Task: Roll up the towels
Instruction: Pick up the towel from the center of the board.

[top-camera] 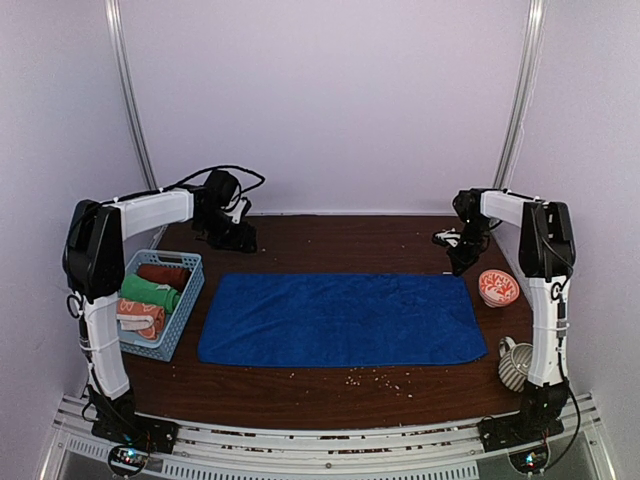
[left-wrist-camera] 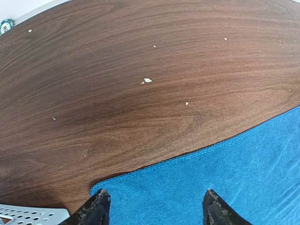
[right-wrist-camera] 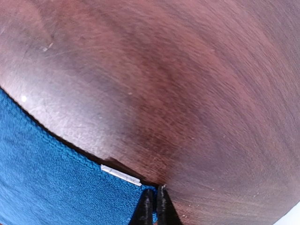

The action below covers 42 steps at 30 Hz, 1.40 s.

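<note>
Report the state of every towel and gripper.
blue towel, spread flat
green towel, rolled, in basket
dark red towel, rolled, in basket
orange patterned towel, bundled, in basket
left gripper, open over towel's corner
right gripper, shut at towel's corner

Dark wood table (top-camera: 300,388) — blue towel (top-camera: 340,320), basket (top-camera: 190,292), bowl (top-camera: 498,287), striped mug (top-camera: 515,362), crumbs (top-camera: 380,378)

The royal blue towel (top-camera: 340,318) is plain, the table (top-camera: 330,245) is dark brown wood grain with pale specks, the basket (top-camera: 190,290) is light blue, the dark red towel (top-camera: 163,274) and green towel (top-camera: 150,292) are plain, the orange towel (top-camera: 140,315) is white-patterned, the bowl (top-camera: 498,287) is orange with white pattern, and the mug (top-camera: 515,365) is grey-and-white striped.
</note>
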Motion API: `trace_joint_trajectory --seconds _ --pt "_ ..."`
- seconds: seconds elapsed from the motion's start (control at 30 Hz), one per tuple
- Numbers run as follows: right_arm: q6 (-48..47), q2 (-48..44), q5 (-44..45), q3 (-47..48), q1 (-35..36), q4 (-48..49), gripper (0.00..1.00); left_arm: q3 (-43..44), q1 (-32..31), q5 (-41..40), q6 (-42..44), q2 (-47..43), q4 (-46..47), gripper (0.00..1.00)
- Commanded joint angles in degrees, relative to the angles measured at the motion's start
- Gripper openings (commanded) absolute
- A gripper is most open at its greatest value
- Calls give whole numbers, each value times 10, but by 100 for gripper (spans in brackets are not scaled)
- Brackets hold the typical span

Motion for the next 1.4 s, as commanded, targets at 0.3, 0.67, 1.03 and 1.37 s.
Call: trace_joint_trajectory --seconds 0.3,0.67,1.03,1.37 --pt "70 14 -7 43 -2 99 0 41 21 -15 28 44 32 58" --pt "83 34 -32 67 -2 96 0 87 35 -75 26 94 -82 54" --pt "81 38 -52 63 -2 96 0 45 34 -118 39 108 -117 43" --pt "74 37 -58 62 -2 89 0 46 34 -99 36 137 -119 40"
